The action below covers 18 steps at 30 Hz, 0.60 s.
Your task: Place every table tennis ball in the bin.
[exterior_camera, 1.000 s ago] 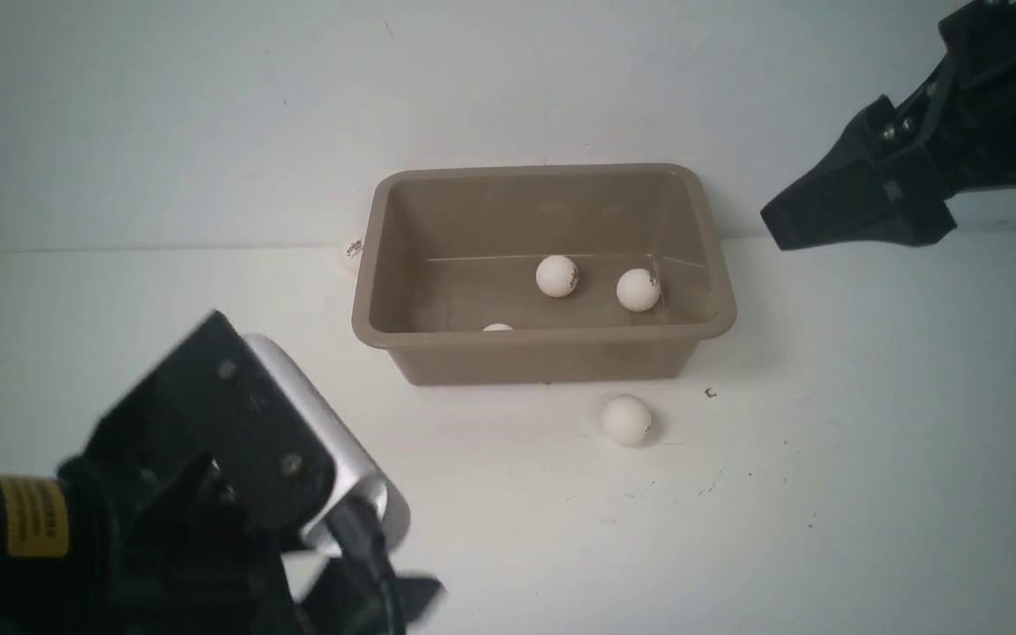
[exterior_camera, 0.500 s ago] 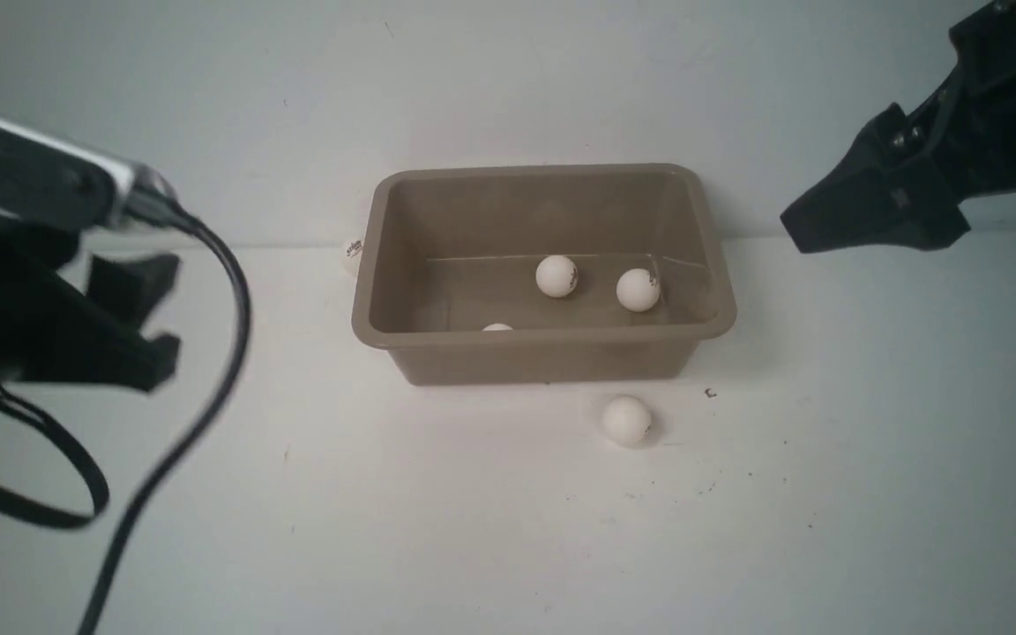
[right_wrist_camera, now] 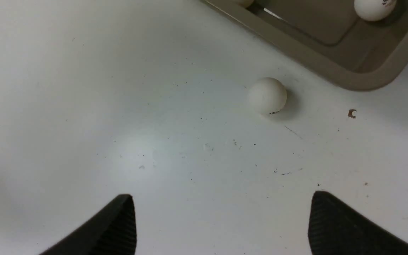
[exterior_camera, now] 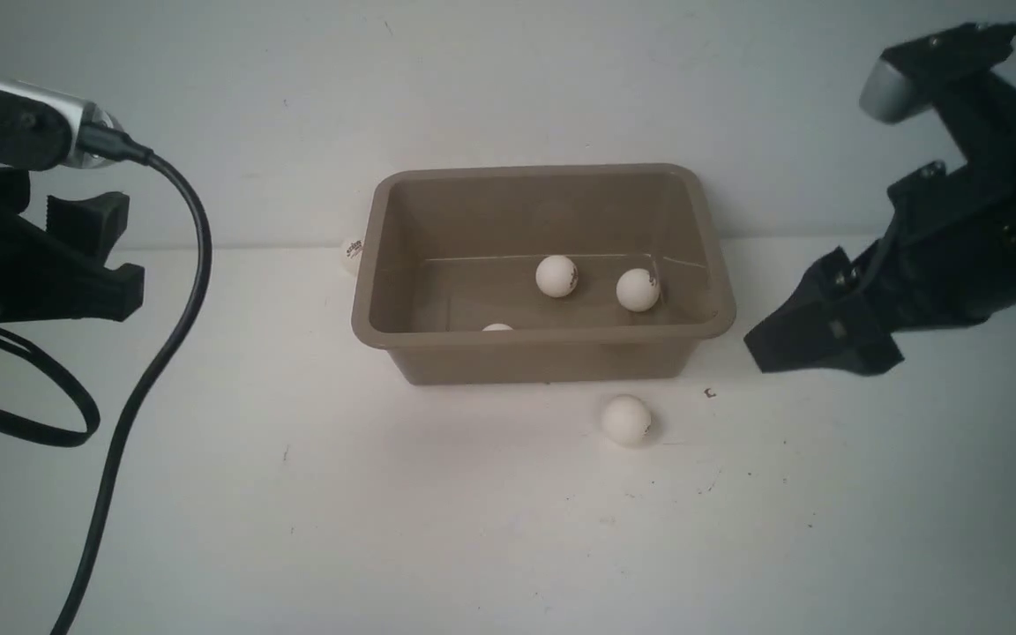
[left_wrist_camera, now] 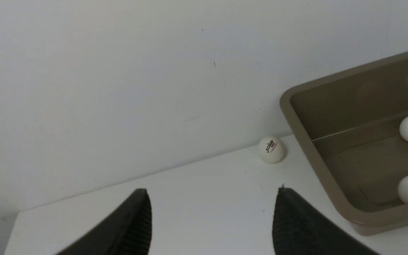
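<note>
front view: rectangular taupe plastic bin (exterior_camera: 543,357) holds three white matte balls (exterior_camera: 556,275); fourth ball (exterior_camera: 626,419) lies before it, fifth ball (exterior_camera: 350,253) beside its far-left corner. left gripper (left_wrist_camera: 211,189), right gripper (right_wrist_camera: 221,194): agape, empty, apparently only the right targeting one stray.

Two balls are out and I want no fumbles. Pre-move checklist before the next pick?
1. Right gripper open, empty: ok.
2. Left gripper open, empty: ok.
3. Front ball apart from bin, room to grasp: ok.
4. Far-left ball, room to grasp beside bin: cannot tell.
5. Every ball binned: not ok; three balls inside, two out.
</note>
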Each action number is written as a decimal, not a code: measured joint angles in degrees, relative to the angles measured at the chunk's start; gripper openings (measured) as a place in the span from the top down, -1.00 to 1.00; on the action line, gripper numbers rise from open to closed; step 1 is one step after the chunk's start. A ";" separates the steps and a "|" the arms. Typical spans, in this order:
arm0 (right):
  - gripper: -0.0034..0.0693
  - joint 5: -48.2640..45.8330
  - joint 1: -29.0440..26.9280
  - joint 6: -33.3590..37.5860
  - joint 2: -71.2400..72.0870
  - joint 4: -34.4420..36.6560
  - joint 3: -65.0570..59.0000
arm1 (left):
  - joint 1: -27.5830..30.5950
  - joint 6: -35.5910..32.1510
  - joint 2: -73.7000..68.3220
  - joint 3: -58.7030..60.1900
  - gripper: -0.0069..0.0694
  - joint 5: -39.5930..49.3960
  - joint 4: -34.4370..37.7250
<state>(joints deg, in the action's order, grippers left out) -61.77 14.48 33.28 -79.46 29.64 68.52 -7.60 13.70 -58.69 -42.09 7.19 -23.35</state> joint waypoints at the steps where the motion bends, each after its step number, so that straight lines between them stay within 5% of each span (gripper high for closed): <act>1: -0.72 0.96 0.00 0.37 -0.39 1.28 -1.02 | 0.00 0.00 0.00 0.00 -0.27 0.05 0.01; 7: -0.72 9.12 0.00 4.10 -3.44 9.01 -8.04 | 0.00 0.00 0.00 0.00 -0.27 0.05 -0.06; 18: -0.72 15.99 0.00 5.79 -9.42 11.44 -9.23 | 0.02 0.00 0.00 0.00 -0.27 0.48 -0.06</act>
<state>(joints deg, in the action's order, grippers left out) -45.78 14.48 39.07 -88.88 41.08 59.29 -7.59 13.70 -58.69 -42.09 7.67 -23.41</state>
